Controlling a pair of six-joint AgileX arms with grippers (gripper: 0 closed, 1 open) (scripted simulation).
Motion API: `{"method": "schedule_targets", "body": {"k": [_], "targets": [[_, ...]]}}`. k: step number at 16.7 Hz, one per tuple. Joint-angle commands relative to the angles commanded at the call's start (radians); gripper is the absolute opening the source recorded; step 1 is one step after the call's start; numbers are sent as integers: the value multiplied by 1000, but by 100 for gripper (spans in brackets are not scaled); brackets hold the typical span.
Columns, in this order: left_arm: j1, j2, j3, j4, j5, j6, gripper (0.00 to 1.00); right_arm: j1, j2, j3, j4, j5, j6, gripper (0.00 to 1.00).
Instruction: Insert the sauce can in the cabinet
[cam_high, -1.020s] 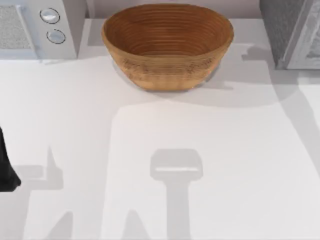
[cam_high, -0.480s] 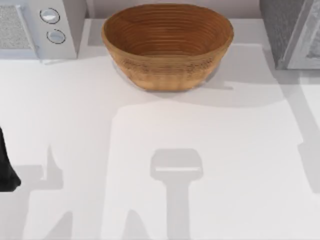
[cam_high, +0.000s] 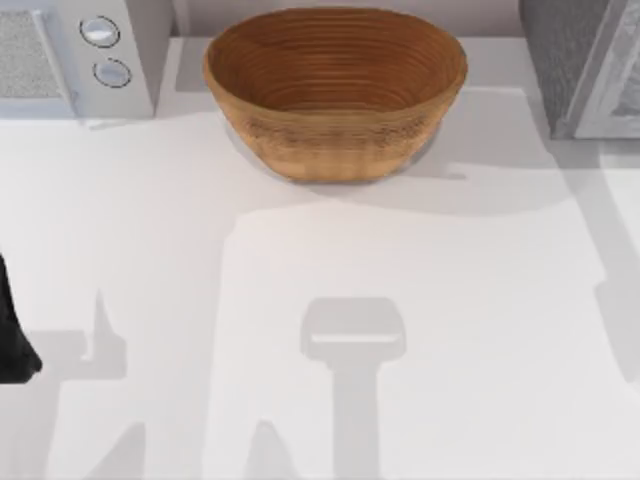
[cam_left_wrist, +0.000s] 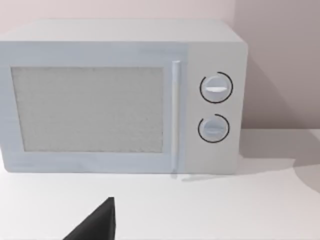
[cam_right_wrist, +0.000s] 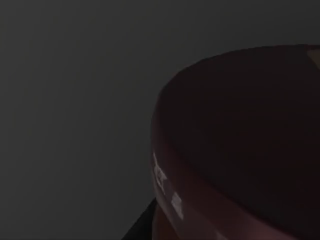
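Note:
The cabinet (cam_high: 585, 60) stands at the table's far right corner, with a dark speckled grey side and a lighter framed front. The right wrist view is dark; the sauce can's dark maroon lid (cam_right_wrist: 240, 150) sits very close to that camera, with a black sliver of my right gripper (cam_right_wrist: 142, 227) beside it. My left gripper (cam_high: 12, 340) is parked at the table's left edge, and a black tip of it shows in the left wrist view (cam_left_wrist: 97, 222).
A large woven basket (cam_high: 335, 95) sits at the back middle. A light grey microwave with two round knobs (cam_high: 75, 55) fills the back left corner and faces the left wrist camera (cam_left_wrist: 120, 95). Arm shadows lie across the white table (cam_high: 350, 260).
The arm shadow on the table's right side has shifted toward the right edge. The left arm, basket and microwave have not moved.

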Motion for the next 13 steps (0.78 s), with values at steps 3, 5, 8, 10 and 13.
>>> {"method": "schedule_targets", "body": {"k": [3, 5, 8, 10, 13], "targets": [[0, 0, 0, 0, 0, 0, 100, 0, 0, 0, 0, 0, 0, 45], [0, 0, 0, 0, 0, 0, 100, 0, 0, 0, 0, 0, 0, 60], [0, 0, 0, 0, 0, 0, 100, 0, 0, 0, 0, 0, 0, 83], [0, 0, 0, 0, 0, 0, 100, 0, 0, 0, 0, 0, 0, 98], [0, 0, 0, 0, 0, 0, 100, 0, 0, 0, 0, 0, 0, 100]]}}
